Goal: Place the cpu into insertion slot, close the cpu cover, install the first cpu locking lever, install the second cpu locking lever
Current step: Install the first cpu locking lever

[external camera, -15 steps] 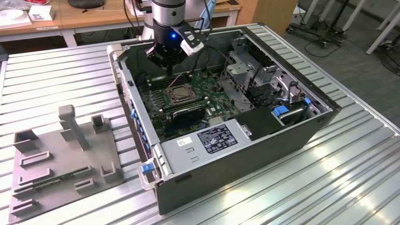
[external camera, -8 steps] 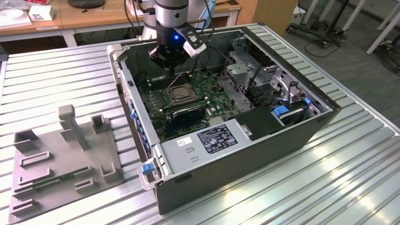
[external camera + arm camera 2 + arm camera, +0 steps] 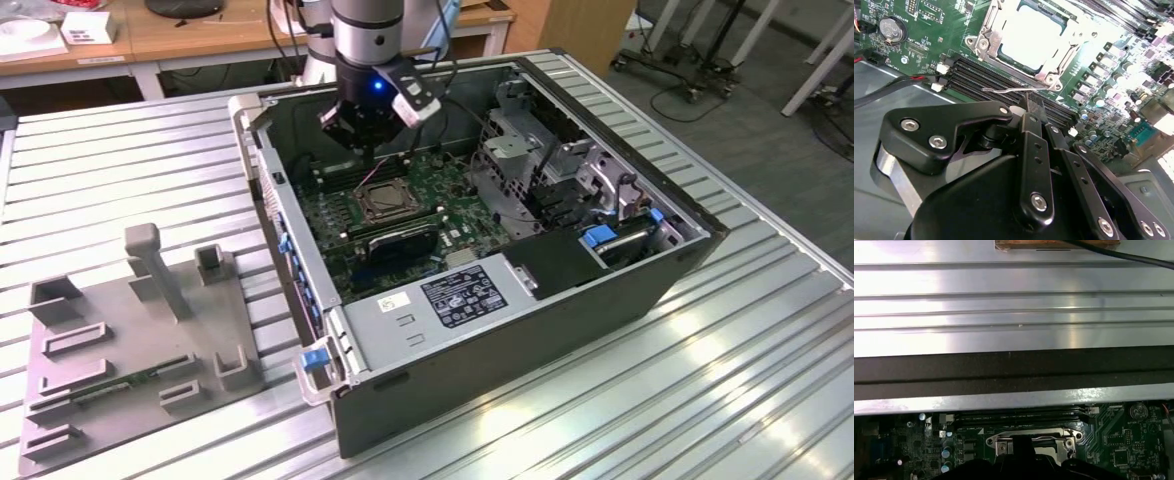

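Note:
The open computer case holds the green circuit board. The insertion slot lies near its middle. In the second wrist view the cpu sits in the slot, its silvery top glaring. The cpu cover lies flat around it as a metal frame. A thin wire locking lever sticks out along the slot's edge beside the memory slots. My gripper is shut, its tips right at this lever. In the exterior view my gripper hangs just behind the slot. The first wrist view shows the cover beyond the case wall.
Long black memory slots run beside the socket, with a coin battery and a red and black cable near them. A drive cage and power supply crowd the case. A grey fixture plate lies on the slatted table.

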{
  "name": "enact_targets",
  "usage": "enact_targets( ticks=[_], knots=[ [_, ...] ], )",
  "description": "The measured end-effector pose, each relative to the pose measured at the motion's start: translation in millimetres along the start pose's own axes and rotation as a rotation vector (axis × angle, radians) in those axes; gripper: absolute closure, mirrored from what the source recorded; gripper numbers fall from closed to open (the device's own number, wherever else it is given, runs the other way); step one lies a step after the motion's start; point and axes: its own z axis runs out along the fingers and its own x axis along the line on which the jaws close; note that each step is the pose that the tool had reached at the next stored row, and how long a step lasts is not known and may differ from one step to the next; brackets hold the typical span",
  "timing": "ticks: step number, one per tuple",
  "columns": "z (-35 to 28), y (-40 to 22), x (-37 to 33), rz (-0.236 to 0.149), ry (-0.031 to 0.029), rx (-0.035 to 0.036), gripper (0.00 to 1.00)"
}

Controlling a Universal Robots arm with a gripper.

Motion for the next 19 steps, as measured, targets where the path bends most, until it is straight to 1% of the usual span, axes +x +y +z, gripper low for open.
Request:
enact_targets(
  ticks=[10,19],
  knots=[
    [6.9,5.8,-1.5,0.0,-0.0002,-0.0008,0.89],
    [14.1,7.8,-4.6,0.0,0.0001,-0.0015,0.89]
  ],
)
